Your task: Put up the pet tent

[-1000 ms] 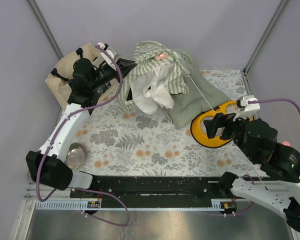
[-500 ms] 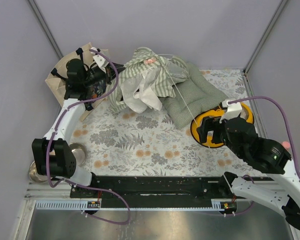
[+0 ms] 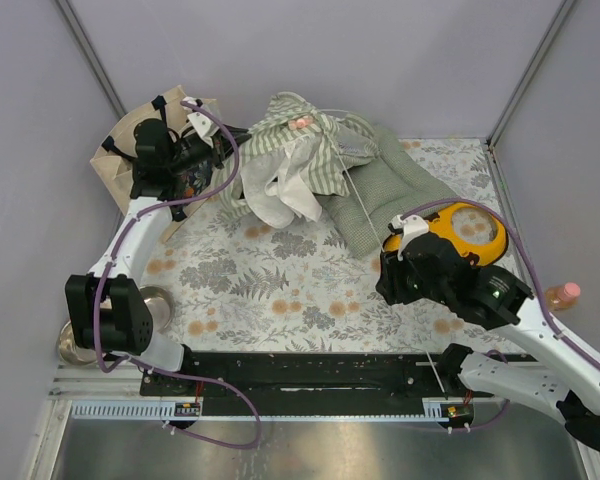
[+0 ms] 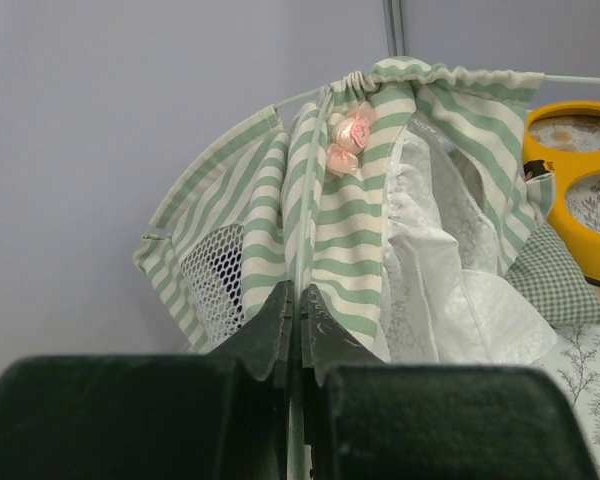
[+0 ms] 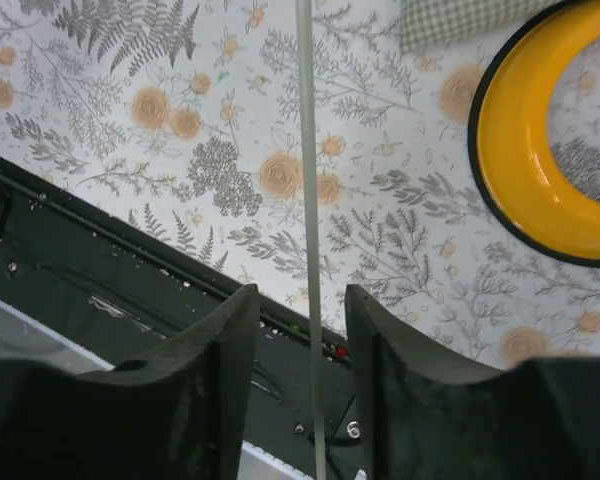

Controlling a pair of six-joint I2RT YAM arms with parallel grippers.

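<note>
The pet tent [image 3: 298, 158] is a slack heap of green-and-white striped fabric with white lacy flaps at the back of the table; its mesh panel [image 4: 220, 265] and pink rosettes face the left wrist camera. My left gripper [image 3: 230, 148] [image 4: 300, 300] is at the tent's left side, shut on a thin pale pole that rises into the striped fabric [image 4: 352, 215]. A second thin pole [image 3: 366, 202] [image 5: 308, 190] runs from the tent toward the near edge. My right gripper [image 3: 395, 272] [image 5: 302, 305] straddles it, jaws apart with a gap on each side.
A green checked cushion [image 3: 395, 192] lies right of the tent, partly under it. A yellow double bowl [image 3: 462, 230] [image 5: 525, 170] sits beside the right arm. A beige tote bag [image 3: 118, 160] stands far left. A steel bowl [image 3: 156, 306] and a pink-capped bottle [image 3: 562, 295] lie at the sides.
The right arm has swung left and nearer, off the yellow bowl and over the pole, with its jaws narrowing around it. The left gripper drew the tent slightly left, then held still.
</note>
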